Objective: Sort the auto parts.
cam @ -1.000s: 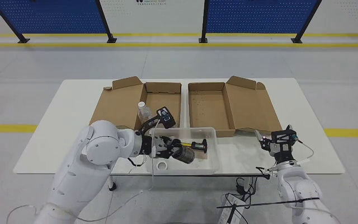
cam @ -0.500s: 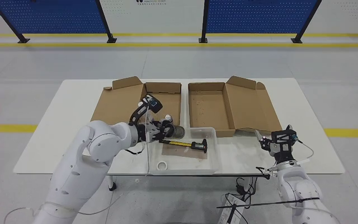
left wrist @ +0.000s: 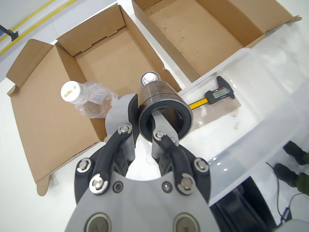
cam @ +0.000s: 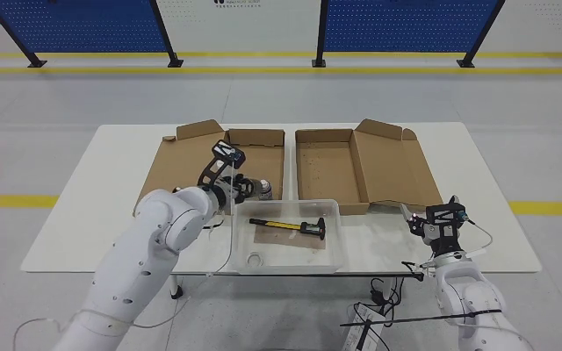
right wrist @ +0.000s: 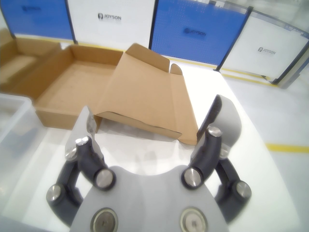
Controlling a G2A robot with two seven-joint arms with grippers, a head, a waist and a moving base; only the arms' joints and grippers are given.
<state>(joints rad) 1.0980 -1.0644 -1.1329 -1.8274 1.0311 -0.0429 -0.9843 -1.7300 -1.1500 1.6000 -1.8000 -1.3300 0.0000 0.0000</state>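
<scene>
White worktop, blue panel screens behind it. Two open cardboard boxes sit side by side on the far half. Just in front of them, about centred, is a clear plastic bin.

Left arm: bent in from the near left edge, forearm angled toward the middle, wrist over the near part of the left box. Its left gripper points away from the robot.
- Fingers pinch the wall of a dark metal sleeve, a short hollow cylinder with a shiny collar at its near end.
- One finger lies against the outside and the other goes into the bore, so the wall is clamped between them.
- Open end faces the wrist; the axis runs on from the fingers.
- Sleeve sits at the near right corner of the left box, just beside the bin's far left corner. Cannot tell if it touches the cardboard.

A clear plastic bottle, white cap up, is in the left box just beside the outer finger.

In the bin, a digital caliper lies flat across the middle. A small pale ring lies near the near left corner.

Right arm: at the near right corner of the worktop, well apart from the bin. Its right gripper is low over the worktop, facing the lid flap of the right box, fingers spread wide.
</scene>
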